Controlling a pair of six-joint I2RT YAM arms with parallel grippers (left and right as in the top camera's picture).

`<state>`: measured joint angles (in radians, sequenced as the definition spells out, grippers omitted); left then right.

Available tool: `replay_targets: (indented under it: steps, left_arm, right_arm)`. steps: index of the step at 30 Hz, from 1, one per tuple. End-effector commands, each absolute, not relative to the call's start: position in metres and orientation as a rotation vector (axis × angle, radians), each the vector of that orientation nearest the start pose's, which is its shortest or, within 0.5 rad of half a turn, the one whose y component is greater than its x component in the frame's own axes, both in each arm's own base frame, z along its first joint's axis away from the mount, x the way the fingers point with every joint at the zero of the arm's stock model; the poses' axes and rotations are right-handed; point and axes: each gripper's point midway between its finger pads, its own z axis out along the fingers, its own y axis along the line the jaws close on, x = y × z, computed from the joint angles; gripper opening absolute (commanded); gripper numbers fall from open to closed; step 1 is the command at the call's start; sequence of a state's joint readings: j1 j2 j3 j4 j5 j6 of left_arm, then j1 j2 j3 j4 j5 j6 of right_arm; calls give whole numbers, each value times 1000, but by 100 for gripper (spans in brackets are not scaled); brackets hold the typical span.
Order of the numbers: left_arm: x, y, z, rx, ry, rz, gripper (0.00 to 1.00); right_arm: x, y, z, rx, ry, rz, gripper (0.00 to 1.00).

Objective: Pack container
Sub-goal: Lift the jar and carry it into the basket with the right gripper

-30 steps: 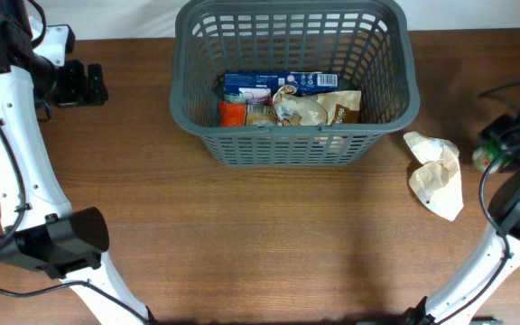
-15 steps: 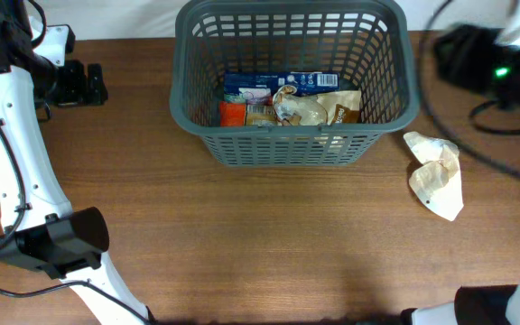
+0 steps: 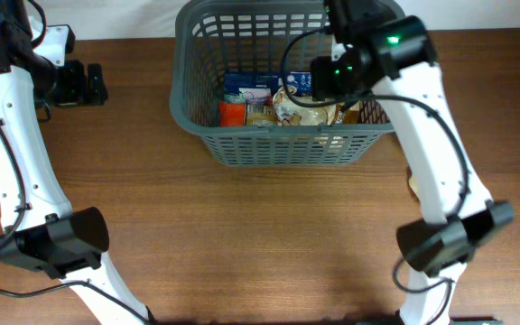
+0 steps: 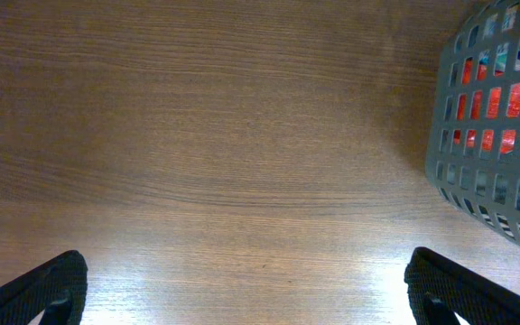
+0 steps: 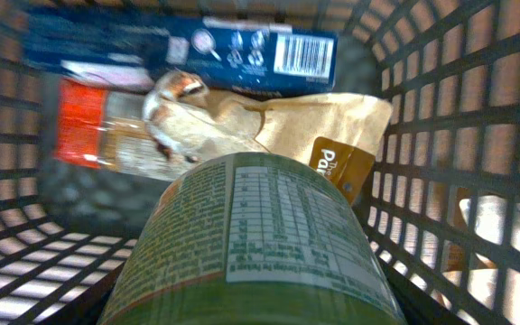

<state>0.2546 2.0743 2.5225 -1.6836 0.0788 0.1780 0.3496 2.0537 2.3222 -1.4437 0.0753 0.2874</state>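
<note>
The dark grey lattice basket (image 3: 292, 144) stands at the table's far middle. It holds a blue box (image 3: 251, 84), an orange-red pack (image 3: 232, 113) and a brown paper bag (image 3: 310, 110). My right gripper (image 3: 330, 81) is down inside the basket's right half, shut on a green-labelled jar (image 5: 251, 244), which hangs tilted above the bag (image 5: 278, 126) and the blue box (image 5: 179, 50). Its fingers are hidden behind the jar. My left gripper (image 3: 93, 83) is open and empty over bare wood at the far left, its fingers (image 4: 43, 289) wide apart, with the basket wall (image 4: 495, 135) to its right.
A crumpled pale paper bag (image 3: 412, 185) lies on the table right of the basket, mostly hidden under my right arm. The basket's lattice wall (image 5: 477, 117) is close on the jar's right side.
My right arm has swung from the table's right edge to over and into the basket, carrying the jar. The left arm has not moved.
</note>
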Motion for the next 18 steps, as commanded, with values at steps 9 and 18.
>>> replay_targets:
  steps: [9,18]
  left_arm:
    - [410,94,277,-104,2789,-10,99]
    - [410,94,277,-104,2789,-10,99]
  right_arm:
    - [437,159,180,-198,2893,79,4]
    - [449,221,181,-393,2760,276,4]
